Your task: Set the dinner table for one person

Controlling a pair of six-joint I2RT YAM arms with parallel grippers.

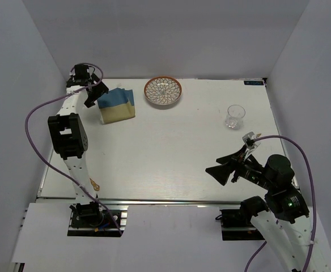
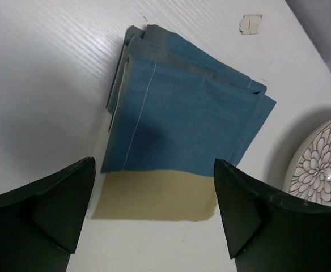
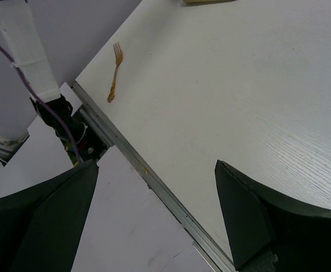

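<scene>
Okay, status: nothing is laid out yet as far as I can judge, the pieces are scattered round the dinner table (image 1: 171, 153).
- table spot: it's the big white top filling most of the overhead view, with a metal rail (image 1: 171, 200) along the near edge by the arm bases.
- left gripper (image 2: 153, 164): jaws spread wide with nothing in them, hovering right over the folded placemat (image 2: 182, 124) in the far-left corner.
- right gripper (image 1: 225, 164): wide open too and empty, hanging above bare tabletop on the near-right side.
- other bits: patterned plate (image 1: 162, 91) near the placemat, glass (image 1: 234, 116) over on the far right, gold fork (image 3: 114, 71) near the rail beside the left arm's base.
- worry 1: the placemat is folded into several layers. If I pinch only the top one, it'll probably flop open or drag crooked.
- worry 2: the plate sits close by, so a sloppy pull on the cloth could shove it.
- worry 3: the fork is thin, lies flat and is close to the edge. A bad approach could just skid it over the rail.
- worry 4: the glass looks tippy, and a sideways nudge from one finger might knock it over.
- writing: there's a small blue label (image 1: 254, 83) at the far-right corner, too tiny to read. A tan sticker (image 2: 250, 23) past the cloth has nothing legible on it either, and I see no brands anywhere.
</scene>
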